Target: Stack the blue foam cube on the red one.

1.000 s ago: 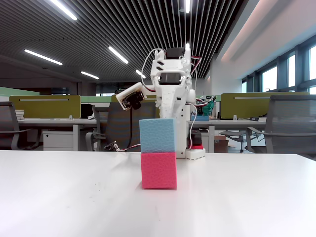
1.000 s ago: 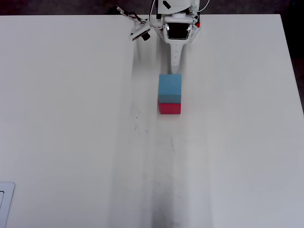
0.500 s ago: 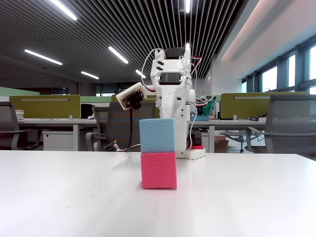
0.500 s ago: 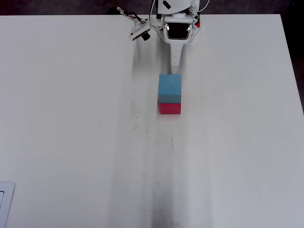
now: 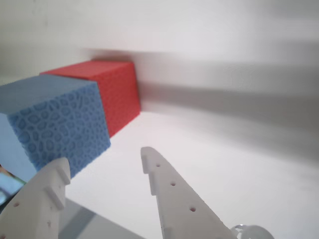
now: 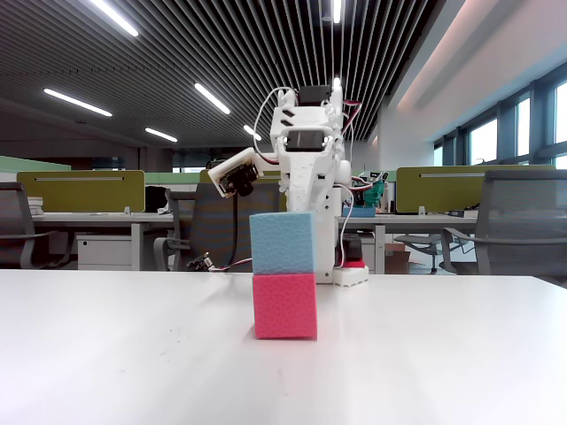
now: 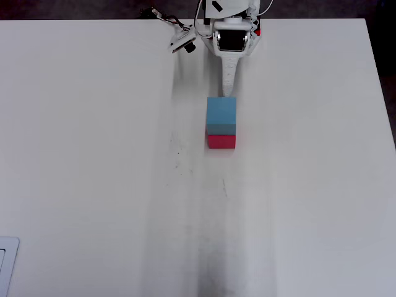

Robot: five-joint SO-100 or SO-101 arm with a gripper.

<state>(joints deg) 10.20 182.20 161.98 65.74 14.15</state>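
Blue on red, stack standing, pincer released.

The blue foam cube [image 6: 282,243] sits squarely on the red one [image 6: 284,305], faces nearly flush; in the overhead view the pair [image 7: 221,116] [image 7: 221,142] is nearer the tabletop's [image 7: 93,154] far edge than its near edge, just right of its centre line. Both are matte, spongy, plain-faced and equal in size; the wrist view shows an open-cell pattern on the blue [image 5: 55,122] and a finer grain on the red [image 5: 112,92]. The gripper [image 5: 102,167] has its white, hole-studded fingers [image 5: 172,191] spread apart, holding nothing, just short of the blue cube. The white arm [image 6: 308,168] stands behind the stack at the far edge.
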